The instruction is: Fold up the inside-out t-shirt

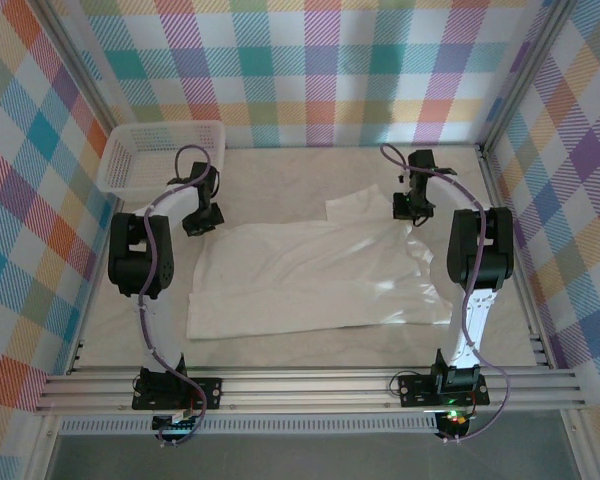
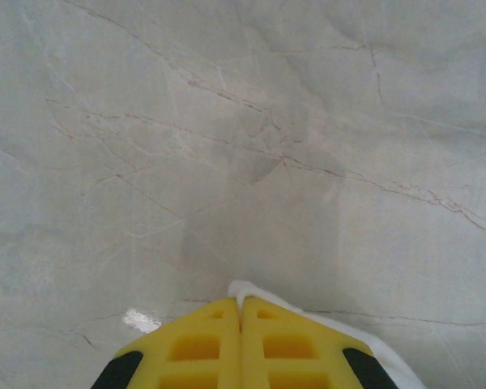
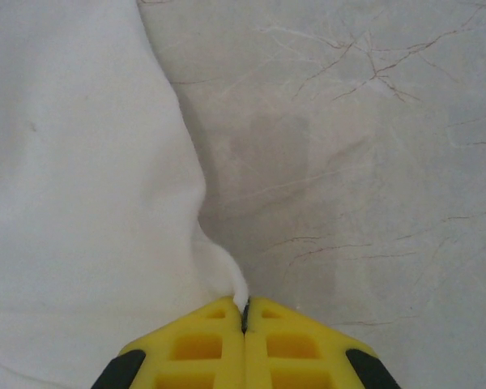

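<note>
1. Left fingers (image 2: pixel 215 318): yellow pair clenched flat together. They nip a white edge of the inside-out t-shirt (image 1: pixel 310 275), and the cloth trails off to their right.
2. Right fingers (image 3: pixel 219 318): clenched too, with a small peak of shirt cloth pinched at the tips. The rest of the cloth spreads to their left. Bare marbled counter (image 3: pixel 373 162) lies ahead and to their right.
3. Top view: the shirt lies spread on the counter between the two sets of fingers, each holding a far corner.
4. White mesh basket (image 1: pixel 160 150): behind the left fingers, clear of the shirt.

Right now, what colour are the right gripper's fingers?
Yellow fingers, black outer corners; clearest in the right wrist view.
</note>
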